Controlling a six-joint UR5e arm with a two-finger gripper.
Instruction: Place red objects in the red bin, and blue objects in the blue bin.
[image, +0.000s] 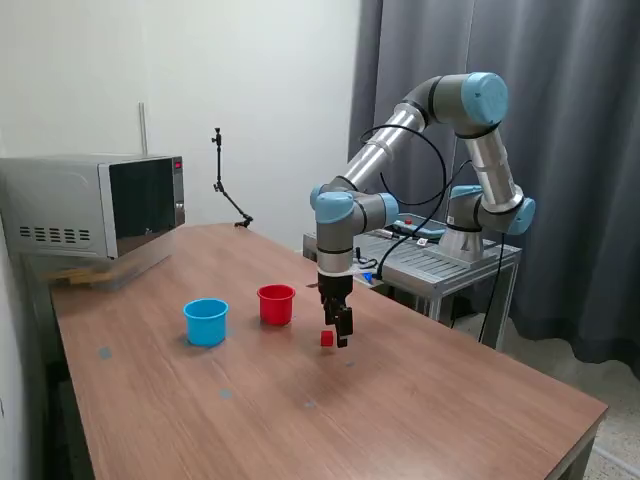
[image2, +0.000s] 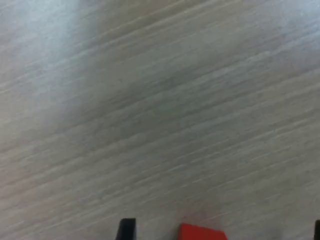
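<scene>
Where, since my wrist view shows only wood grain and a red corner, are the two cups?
Observer: Both stand on the table. The red cup is just to the exterior view's left of the hand, and the blue cup is further left.
Operator: Is that red corner a cube?
Observer: Yes, a small red cube, down on the table beside the hand, on the red cup's side.
Operator: Anything else out there?
Observer: A microwave at the table's far left end in the exterior view.

wooden table bears cups, cube, microwave.
</scene>
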